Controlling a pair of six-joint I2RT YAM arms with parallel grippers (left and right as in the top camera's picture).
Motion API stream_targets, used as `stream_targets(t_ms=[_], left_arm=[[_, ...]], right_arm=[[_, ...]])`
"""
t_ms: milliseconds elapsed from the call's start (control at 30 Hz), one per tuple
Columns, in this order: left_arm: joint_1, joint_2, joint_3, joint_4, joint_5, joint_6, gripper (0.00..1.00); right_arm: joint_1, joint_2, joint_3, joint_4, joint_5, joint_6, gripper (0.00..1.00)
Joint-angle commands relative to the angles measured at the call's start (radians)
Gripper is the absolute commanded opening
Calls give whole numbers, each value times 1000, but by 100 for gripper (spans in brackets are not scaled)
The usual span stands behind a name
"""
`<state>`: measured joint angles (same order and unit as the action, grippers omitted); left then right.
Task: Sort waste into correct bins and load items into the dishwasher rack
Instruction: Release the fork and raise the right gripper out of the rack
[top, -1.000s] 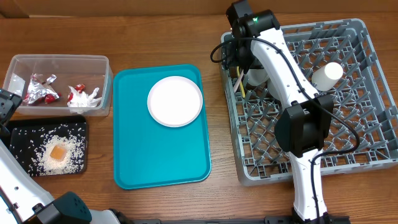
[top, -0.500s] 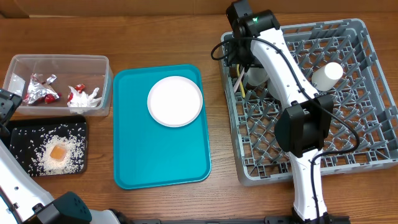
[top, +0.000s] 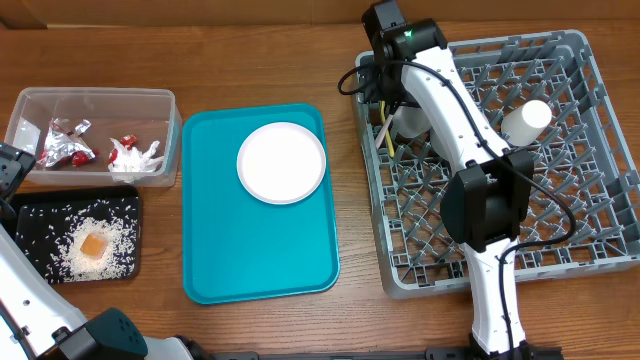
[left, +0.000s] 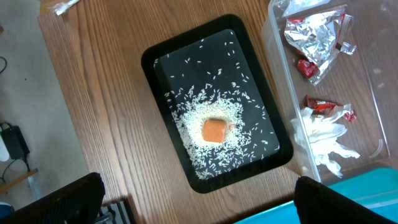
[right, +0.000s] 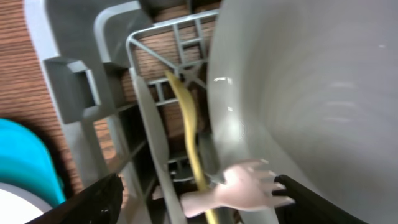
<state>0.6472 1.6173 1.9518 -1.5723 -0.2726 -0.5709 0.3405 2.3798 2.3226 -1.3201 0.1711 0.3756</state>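
Fingers apart, the right end effector (right: 199, 190) hovers at the dishwasher rack's (top: 560, 272) far-left corner, likely settling the pink fork (right: 186, 118).

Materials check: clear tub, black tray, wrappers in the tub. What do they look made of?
Clear tub: likely rigid transparent plastic with a glossy finish, since the contents and wood grain show through its walls.
Black tray: probably moulded plastic, smooth satin black with rounded corners, though a coated material can't be ruled out.
Wrappers: they look like metallised foil or film, mirror-silver with red print and sharp creases.
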Motion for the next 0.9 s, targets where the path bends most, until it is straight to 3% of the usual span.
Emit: stream_targets(t_ms=[0, 267, 567, 867], left_arm=[[0, -7, 3, 0, 4, -13, 100], [0, -7, 3, 0, 4, -13, 100], [0, -7, 3, -1, 4, -13, 100], [0, -7, 3, 0, 4, -13, 100]], right_arm=[[0, 10, -5, 20, -73, 10, 79], [0, 6, 4, 6, -88, 10, 68], [0, 6, 101, -52, -302, -112, 68], [0, 5, 101, -47, -337, -141, 68]])
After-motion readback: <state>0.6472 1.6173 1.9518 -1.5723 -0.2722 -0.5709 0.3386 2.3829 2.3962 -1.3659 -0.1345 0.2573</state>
